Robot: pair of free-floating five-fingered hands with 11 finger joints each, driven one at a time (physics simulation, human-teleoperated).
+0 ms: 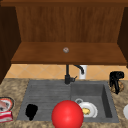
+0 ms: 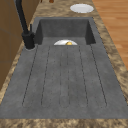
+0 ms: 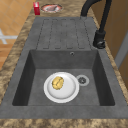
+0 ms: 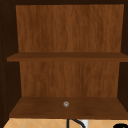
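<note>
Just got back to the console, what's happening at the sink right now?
The right hand hovers over the counter right of the sink, fingers curled down onto a brown lumpy item. The left hand hangs idle over the draining board. In the sink basin, a white plate holds a yellow piece of food. A red ball sits at the front edge in the front view.
</note>
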